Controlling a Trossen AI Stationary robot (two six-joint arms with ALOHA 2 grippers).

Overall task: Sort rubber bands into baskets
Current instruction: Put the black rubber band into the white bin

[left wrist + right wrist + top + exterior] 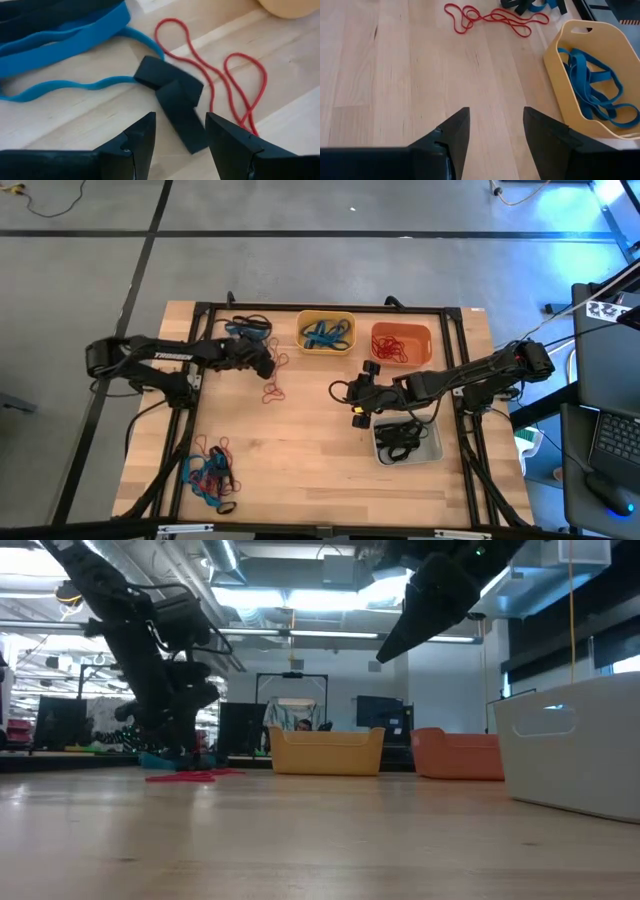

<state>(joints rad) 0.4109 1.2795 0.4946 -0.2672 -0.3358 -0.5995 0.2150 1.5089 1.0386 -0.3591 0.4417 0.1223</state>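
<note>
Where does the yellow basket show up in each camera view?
High view: yellow basket at the table's far edge, centre, left of the orange basket.
Low view: centre, orange basket to its right.
Left wrist view: cannot tell.
Right wrist view: right side, blue rubber bands inside.
Shared landmark: the orange basket.

A robotics lab: exposed ceiling ducts [290,580], rows of monitors [380,715], a laptop [615,445] beside the wooden table [300,450].

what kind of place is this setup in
Probably a robotics lab or open workshop. The wooden table stands on a bare concrete floor with taped lines, the low view shows exposed ceiling ducts and strip lights over rows of monitors, and a laptop sits on a bench beside the rig.
</note>
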